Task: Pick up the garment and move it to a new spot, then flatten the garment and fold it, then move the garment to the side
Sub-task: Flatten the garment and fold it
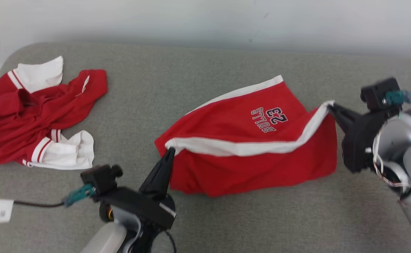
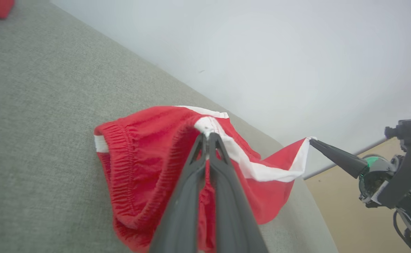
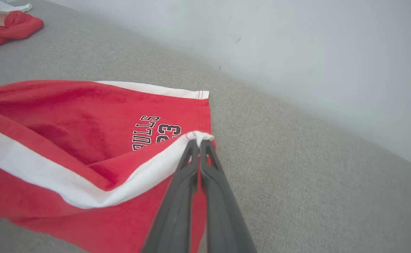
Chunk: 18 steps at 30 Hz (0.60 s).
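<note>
The garment [image 1: 247,147] is a pair of red shorts with white side stripes and "BULLS 23" lettering, lying mid-table with its near layer lifted. My left gripper [image 1: 170,151] is shut on the waistband end of the white stripe, seen close in the left wrist view on the garment [image 2: 149,158] under my left gripper [image 2: 207,135]. My right gripper [image 1: 330,106] is shut on the stripe's hem corner, pulled up and rightward. In the right wrist view the right gripper [image 3: 199,141] pinches that white corner of the garment [image 3: 68,140].
A second red and white piece of clothing [image 1: 33,116] lies crumpled at the table's left end. The grey fabric table [image 1: 205,63] ends at a pale wall behind. A cable with a white tag [image 1: 1,210] runs along the near left.
</note>
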### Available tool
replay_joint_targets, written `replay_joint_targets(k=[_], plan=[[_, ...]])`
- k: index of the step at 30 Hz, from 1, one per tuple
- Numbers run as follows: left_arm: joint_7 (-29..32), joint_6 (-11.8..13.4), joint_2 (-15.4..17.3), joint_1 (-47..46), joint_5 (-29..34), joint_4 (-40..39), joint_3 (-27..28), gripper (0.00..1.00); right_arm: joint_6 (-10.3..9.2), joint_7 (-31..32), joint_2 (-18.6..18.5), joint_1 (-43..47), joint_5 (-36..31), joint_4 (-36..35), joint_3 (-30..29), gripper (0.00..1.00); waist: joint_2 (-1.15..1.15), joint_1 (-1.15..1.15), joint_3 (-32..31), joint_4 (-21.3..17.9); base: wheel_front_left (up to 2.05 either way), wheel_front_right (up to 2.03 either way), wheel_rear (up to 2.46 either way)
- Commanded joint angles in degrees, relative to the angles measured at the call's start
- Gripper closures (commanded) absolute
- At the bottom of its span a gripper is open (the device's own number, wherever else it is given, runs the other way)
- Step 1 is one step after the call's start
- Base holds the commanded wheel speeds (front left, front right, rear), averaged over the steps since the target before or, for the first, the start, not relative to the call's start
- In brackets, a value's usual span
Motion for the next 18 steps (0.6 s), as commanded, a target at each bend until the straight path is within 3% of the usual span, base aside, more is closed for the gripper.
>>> replay_joint_targets(k=[1,12,18], plan=[[0.49,0.59,-1.16,-2.62,0.46,1.53,-0.14,1.0,-0.11,-1.45,-0.66,-3.28,-0.4,2.57,1.52,1.0,0.0,-0.01,2.45,2.17,0.0,0.0,0.0],[0.6,2.39,-6.23,-13.15,0.65,12.13,0.94,1.0,-0.11,-10.86,-1.85,-19.77,0.82,18.58,11.1,1.0,0.0,-0.01,7.36,5.45,0.0,0.0,0.0],[-0.21,2.54,-7.96,-16.2,0.35,16.34,1.3,1.0,-0.11,-15.79,-0.73,-25.66,1.63,25.97,13.67,1.0,0.0,-0.01,8.93,6.31,0.0,0.0,0.0]])
